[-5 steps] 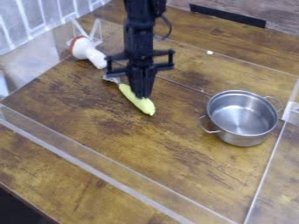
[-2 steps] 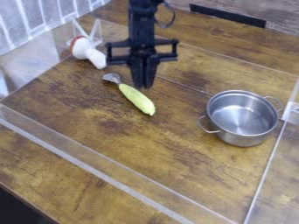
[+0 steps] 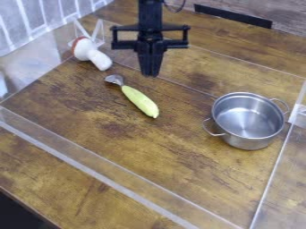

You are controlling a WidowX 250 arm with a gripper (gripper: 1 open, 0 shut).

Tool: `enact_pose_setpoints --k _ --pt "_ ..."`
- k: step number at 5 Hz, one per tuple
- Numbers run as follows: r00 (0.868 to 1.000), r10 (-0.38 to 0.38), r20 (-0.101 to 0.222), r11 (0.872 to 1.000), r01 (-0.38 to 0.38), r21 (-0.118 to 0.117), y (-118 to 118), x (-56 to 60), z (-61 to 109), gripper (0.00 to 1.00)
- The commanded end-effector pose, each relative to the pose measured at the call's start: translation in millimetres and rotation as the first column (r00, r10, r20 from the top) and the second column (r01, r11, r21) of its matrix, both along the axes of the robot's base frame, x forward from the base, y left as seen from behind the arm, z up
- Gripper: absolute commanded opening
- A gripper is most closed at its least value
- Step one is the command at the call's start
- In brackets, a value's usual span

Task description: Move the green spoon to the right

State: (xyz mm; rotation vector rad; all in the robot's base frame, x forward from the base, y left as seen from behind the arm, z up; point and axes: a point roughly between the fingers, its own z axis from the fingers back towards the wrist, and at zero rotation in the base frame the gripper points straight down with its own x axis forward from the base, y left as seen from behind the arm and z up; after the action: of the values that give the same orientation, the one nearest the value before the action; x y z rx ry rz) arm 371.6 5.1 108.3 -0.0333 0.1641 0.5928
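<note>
The green spoon (image 3: 140, 99) lies flat on the wooden table, its yellow-green handle pointing toward the lower right and its small silver bowl (image 3: 114, 80) at the upper left. My gripper (image 3: 149, 69) hangs pointing straight down above and just behind the spoon, clear of it. Its fingers are pressed together and hold nothing.
A shiny steel pot (image 3: 248, 120) stands at the right. A white and red object (image 3: 91, 51) lies at the back left. A low clear acrylic wall (image 3: 84, 159) fences the work area along the front, left and right sides.
My gripper has risen off the spoon's handle and moved toward the back while rolling about its own axis. The spoon stays on the table where it was.
</note>
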Motion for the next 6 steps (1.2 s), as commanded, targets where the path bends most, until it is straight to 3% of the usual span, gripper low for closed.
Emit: enact_pose_setpoints --k 1,3,5,6 --pt "0.996 -0.003 0.087 1.0 0.003 -0.001 -7 5.0 25.9 1.0" --pt "0.993 0.095 0.074 0.995 -0.095 -0.011 -17 -4.1 -4.9 1.0" --pt "0.973 0.22 0.072 0.975 -0.219 -0.025 -2 -5.9 -28.0 1.0" --pt "0.979 0.192 0.066 0.981 -0.191 -0.025 8 -11.5 -40.3 1.0"
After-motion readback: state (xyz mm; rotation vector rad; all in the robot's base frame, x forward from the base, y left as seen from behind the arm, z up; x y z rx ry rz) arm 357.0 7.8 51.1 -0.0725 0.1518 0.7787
